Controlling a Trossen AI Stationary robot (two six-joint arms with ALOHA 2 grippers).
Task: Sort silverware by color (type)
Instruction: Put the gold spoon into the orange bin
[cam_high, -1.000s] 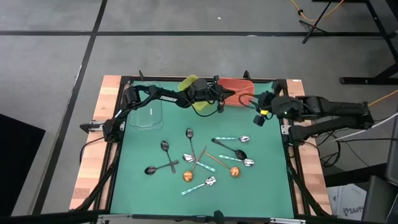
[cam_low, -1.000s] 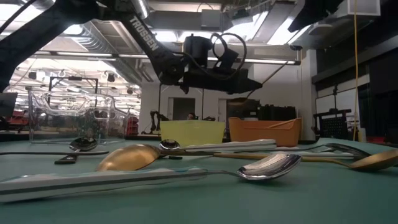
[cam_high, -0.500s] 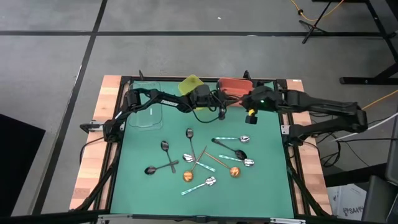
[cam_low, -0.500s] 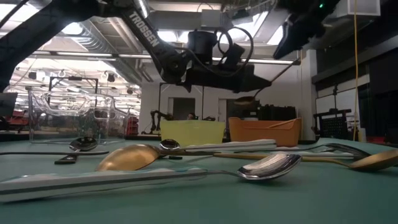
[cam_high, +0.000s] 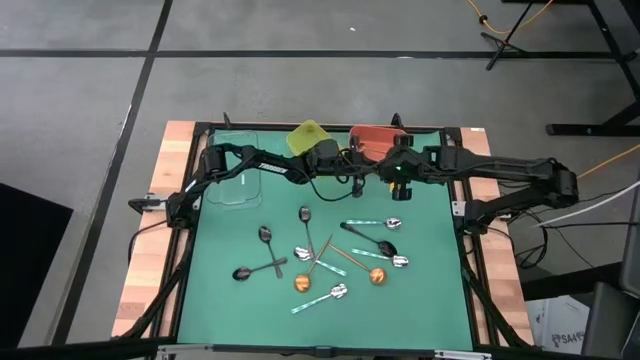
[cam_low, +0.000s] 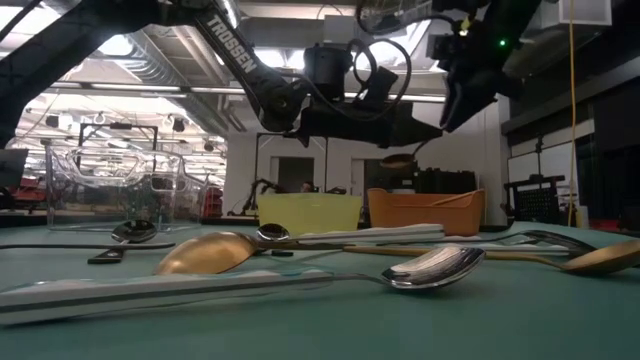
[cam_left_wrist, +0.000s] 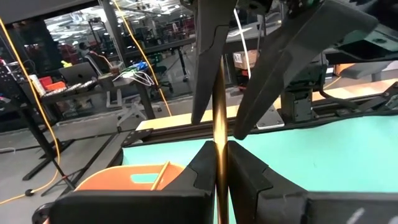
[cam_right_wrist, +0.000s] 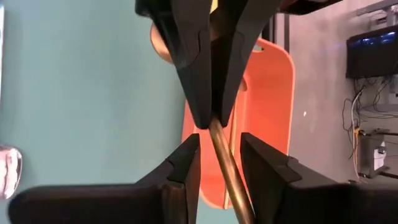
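Above orange bin (cam_high: 378, 137) edge: both end effectors (cam_high: 372, 171) meet on copper spoon (cam_left_wrist: 219, 112).

Both arms reached inward, meeting above the orange bin's edge; left gripper (cam_high: 362, 172) clamped shut, right gripper (cam_high: 385, 171) fingers parted, facing it.

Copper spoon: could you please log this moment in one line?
left gripper: shut on copper spoon | right gripper: open, astride handle

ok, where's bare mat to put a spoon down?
Free: the mat's near strip below the spoon cluster, and its right side toward the rail. Crowded: the centre, and the far edge by the clear bin, yellow bin and orange bin.
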